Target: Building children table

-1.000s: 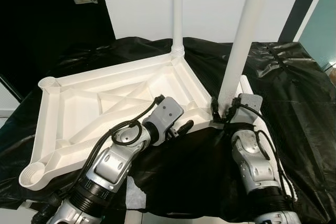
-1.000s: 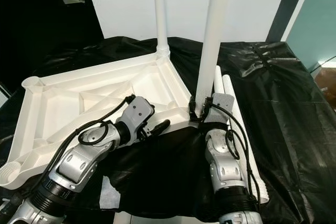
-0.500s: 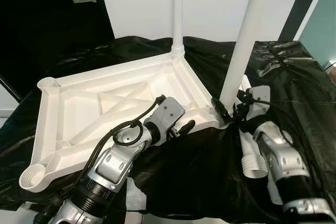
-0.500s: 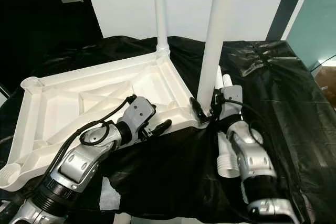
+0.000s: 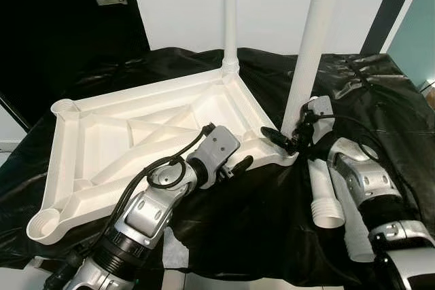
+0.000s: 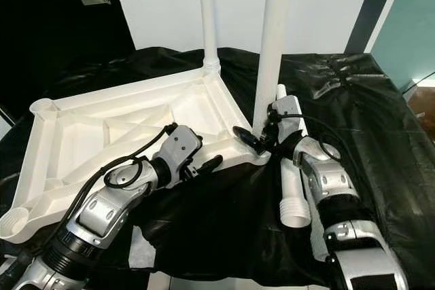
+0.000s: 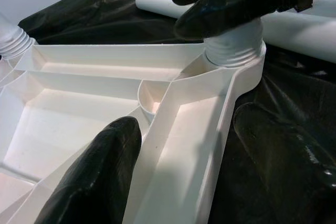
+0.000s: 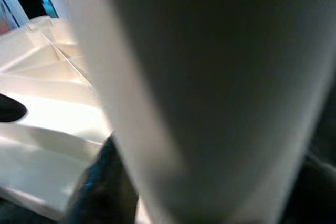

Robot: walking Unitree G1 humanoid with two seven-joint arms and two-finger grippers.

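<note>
The tabletop [image 5: 136, 140] is white moulded plastic, smooth and faintly satin, with ribbed reinforcement on its underside and ridged threaded collars at the corner sockets. The legs [image 5: 309, 52] are the same white plastic, smooth along the tube and ringed at the screw ends. The sheet [image 5: 380, 100] is thin black plastic film, glossy and creased, catching highlights. Both arms [image 5: 146, 212] are brushed silver metal with black rubbery cables. The fingers [image 7: 94, 177] look like matt black rubber or plastic with a slight sheen. The wall [image 5: 272, 5] is matt white.

Left gripper [image 5: 239, 165] fingers spread, right gripper [image 5: 289, 142] fingers clamped
</note>
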